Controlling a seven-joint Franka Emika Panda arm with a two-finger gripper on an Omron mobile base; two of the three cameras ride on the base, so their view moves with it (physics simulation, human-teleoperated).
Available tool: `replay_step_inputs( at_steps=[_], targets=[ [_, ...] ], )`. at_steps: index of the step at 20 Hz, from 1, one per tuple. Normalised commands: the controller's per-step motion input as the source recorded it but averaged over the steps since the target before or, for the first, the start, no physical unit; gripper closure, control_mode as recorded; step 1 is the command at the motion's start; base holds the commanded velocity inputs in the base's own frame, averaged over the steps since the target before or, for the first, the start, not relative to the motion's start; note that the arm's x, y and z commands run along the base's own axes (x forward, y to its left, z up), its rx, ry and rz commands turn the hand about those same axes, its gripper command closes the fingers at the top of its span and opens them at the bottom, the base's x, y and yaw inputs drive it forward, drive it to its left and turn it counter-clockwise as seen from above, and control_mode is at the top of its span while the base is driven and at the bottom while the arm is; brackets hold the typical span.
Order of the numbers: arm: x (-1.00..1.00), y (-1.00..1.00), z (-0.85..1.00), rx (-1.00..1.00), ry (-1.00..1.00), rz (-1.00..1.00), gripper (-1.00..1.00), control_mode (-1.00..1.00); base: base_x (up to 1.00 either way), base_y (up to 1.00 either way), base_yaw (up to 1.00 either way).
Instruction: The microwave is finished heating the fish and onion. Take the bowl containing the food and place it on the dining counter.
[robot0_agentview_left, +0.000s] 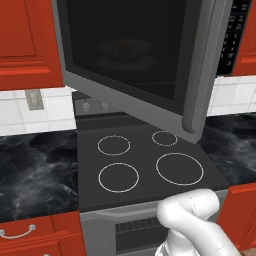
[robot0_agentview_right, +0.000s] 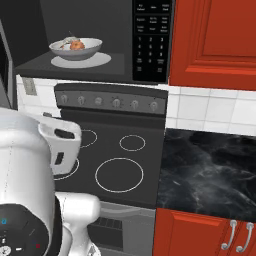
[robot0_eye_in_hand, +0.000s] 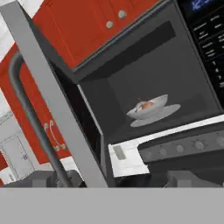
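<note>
Microwave (robot0_agentview_right: 100, 40) door swung open, bowl (robot0_agentview_right: 76, 49) w/ fish (robot0_agentview_right: 66, 44) & onion (robot0_agentview_right: 77, 45) sits on turntable plate (robot0_agentview_right: 100, 60) inside, end effector (robot0_eye_in_hand: 114, 177) open, empty, short of it; grab, carry to dining counter all left.

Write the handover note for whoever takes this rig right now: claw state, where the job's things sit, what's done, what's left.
Claw: open, holding nothing, aimed toward the microwave cavity.
Microwave: above the stove, its door swung open.
Bowl: inside, on the turntable plate, with the onion and a pale piece beside it, probably the fish.
Done: door opened.
Left: reach in, grasp the bowl, lift it out, carry it to the dining counter and set it down.
</note>
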Motion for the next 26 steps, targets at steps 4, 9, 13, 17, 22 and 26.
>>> replay_step_inputs(
  at_steps=[4,9,13,17,22,26],
  targets=[
    [0.89,-0.03,-0.65,0.44,0.76,0.16,-1.0,-1.0,0.0,0.0,0.0],
    [0.76,0.47,-0.13,0.33,0.49,0.0,-1.0,-1.0,0.0,0.0,0.0],
    [0.69,0.69,-0.05,0.05,0.4,0.0,-1.0,-1.0,0.0,0.0,0.0],
    [0.38,1.0,-0.33,0.1,0.25,0.0,-1.0,-1.0,0.0,0.0,0.0],
    [0.1,1.0,-0.09,0.14,0.22,0.0,-1.0,-1.0,0.0,0.0,0.0],
    [-0.11,0.89,0.0,0.2,0.3,0.12,-1.0,-1.0,0.0,0.0,0.0]
  ],
)
